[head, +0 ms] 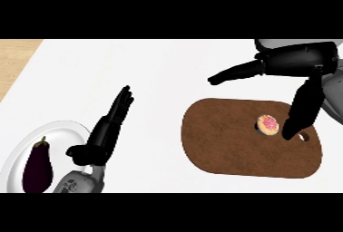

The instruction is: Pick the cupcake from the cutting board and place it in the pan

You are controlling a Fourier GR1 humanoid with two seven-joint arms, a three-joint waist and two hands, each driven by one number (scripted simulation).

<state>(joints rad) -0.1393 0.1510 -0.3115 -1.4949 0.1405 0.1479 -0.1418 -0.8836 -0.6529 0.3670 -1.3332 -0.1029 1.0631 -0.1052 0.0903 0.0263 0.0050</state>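
Head view: near the counter's point(154, 72) front-left corner, an eggplant point(36, 165) lies on a white plate point(67, 129). Beside it the left hand point(107, 131) rests, fingers straight and together. Toward the right edge, the cupcake point(268, 124) sits on the cutting board point(234, 145). Farther back, the right hand point(295, 61) hangs spread above, one finger pointing down just beside the cupcake.

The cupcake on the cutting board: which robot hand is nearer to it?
The right robot hand: one finger points down just right of the cupcake. The left robot hand rests open far to its left, beside the plate.
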